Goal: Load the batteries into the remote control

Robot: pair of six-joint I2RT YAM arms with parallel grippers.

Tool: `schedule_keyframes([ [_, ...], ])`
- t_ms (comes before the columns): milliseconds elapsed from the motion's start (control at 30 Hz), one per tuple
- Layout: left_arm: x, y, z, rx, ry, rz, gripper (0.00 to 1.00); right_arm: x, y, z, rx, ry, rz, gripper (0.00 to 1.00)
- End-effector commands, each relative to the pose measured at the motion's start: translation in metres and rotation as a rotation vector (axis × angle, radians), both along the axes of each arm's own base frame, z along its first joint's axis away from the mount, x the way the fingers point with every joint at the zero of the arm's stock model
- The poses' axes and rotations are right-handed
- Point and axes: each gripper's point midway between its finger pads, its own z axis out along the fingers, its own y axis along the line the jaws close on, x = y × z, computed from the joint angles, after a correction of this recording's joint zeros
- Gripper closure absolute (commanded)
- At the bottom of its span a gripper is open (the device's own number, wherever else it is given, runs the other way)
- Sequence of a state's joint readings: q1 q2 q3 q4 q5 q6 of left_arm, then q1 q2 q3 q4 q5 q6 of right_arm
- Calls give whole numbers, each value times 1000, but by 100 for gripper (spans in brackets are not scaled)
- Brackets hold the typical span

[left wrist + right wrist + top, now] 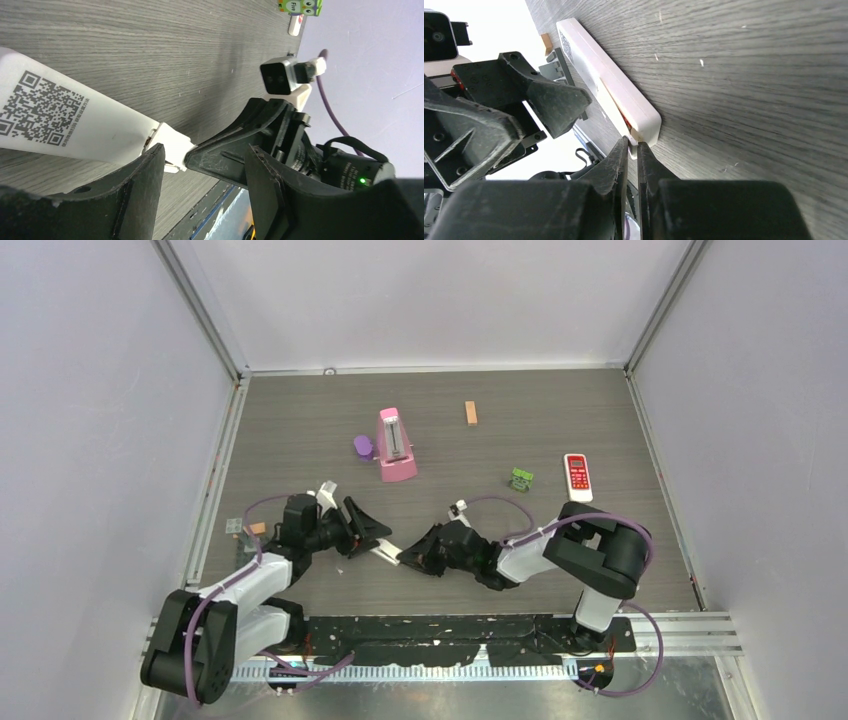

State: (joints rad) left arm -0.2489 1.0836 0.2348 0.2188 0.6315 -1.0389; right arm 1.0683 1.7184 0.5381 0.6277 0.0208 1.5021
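The remote control (385, 553) lies flat on the table (300, 420) near the front centre, directly between the two grippers. In the left wrist view its back faces up, showing a printed QR label (42, 107).

The left gripper (368, 538) is released. Its fingers (145, 185) stand wide apart, one on each side of the remote's end.

The right gripper (632, 145) is clenched to a narrow slit. Its tips meet the thin white cover (172, 145) at that same end of the remote and pinch its edge.

In the right wrist view we see a red-orange battery (624, 119) as a small sliver inside the open slot along the remote's side.

A second remote (578, 477), red and white, a green block (520, 479) and a pink object (396, 445) lie well apart, farther back on the table.
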Motion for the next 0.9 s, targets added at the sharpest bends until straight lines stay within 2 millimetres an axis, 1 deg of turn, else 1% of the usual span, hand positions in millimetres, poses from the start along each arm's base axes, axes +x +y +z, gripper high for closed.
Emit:
schedule_keyframes([
  [0, 11, -2, 22, -9, -108, -2, 39, -10, 2, -4, 81, 63, 12, 95],
  [33, 12, -2, 24, -11, -119, 0, 39, -10, 4, -2, 100, 60, 14, 95],
  [67, 12, -2, 25, -11, -128, 4, 39, -12, 4, -5, 103, 73, 16, 95],
  [100, 12, -1, 26, -11, -136, 6, 39, -12, 6, -3, 120, 70, 19, 95],
  [167, 12, 0, 27, -9, -141, 13, 39, -14, 8, -4, 142, 82, 27, 95],
  [233, 12, 1, 26, 0, -140, 18, 38, -14, 11, 0, 180, 85, 28, 95],
  [300, 12, 2, 24, 9, -135, 21, 38, -13, 10, 0, 190, 94, 22, 95],
  [667, 10, 3, 16, 18, -115, 22, 38, -15, 3, -15, 135, 120, 11, 95],
  [867, 10, 3, 10, 27, -86, 21, 39, -8, 6, -9, 96, 48, 28, 95],
])
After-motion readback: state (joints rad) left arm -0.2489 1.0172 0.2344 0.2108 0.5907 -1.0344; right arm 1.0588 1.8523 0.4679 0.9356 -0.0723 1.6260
